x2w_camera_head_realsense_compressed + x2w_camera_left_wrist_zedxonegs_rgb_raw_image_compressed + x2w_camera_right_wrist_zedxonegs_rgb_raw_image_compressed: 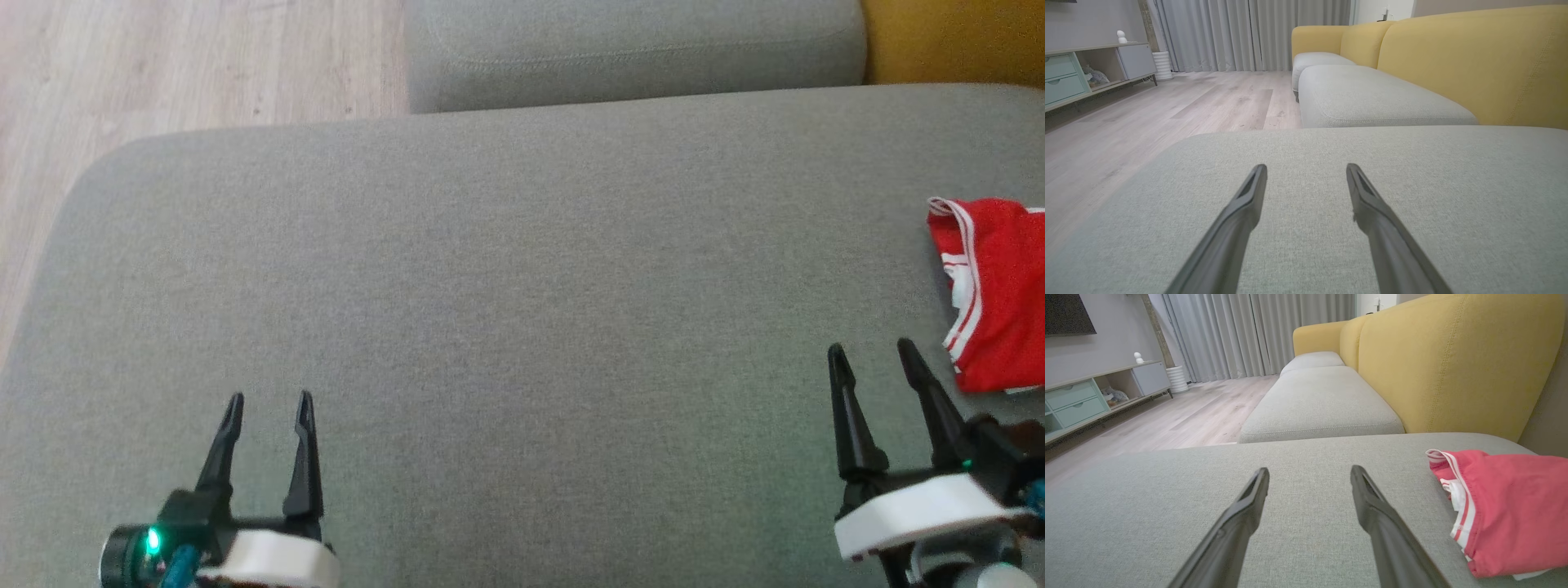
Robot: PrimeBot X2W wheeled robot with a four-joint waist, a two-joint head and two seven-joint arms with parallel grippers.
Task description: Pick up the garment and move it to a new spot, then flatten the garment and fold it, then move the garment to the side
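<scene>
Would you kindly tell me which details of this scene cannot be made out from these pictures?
- Red garment: the head view's right edge cuts it off, so its full extent is unknown.
- Right wrist view: it runs past the right edge, and its type is unclear.
- White figure on the cabinet, left wrist view: too small to identify.
- Bundle in the cabinet's open shelf: too small.

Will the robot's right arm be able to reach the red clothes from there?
Probably yes. The right end effector is open just beside the red garment, which lies on the grey cushion off to its right, with nothing between them.
</scene>
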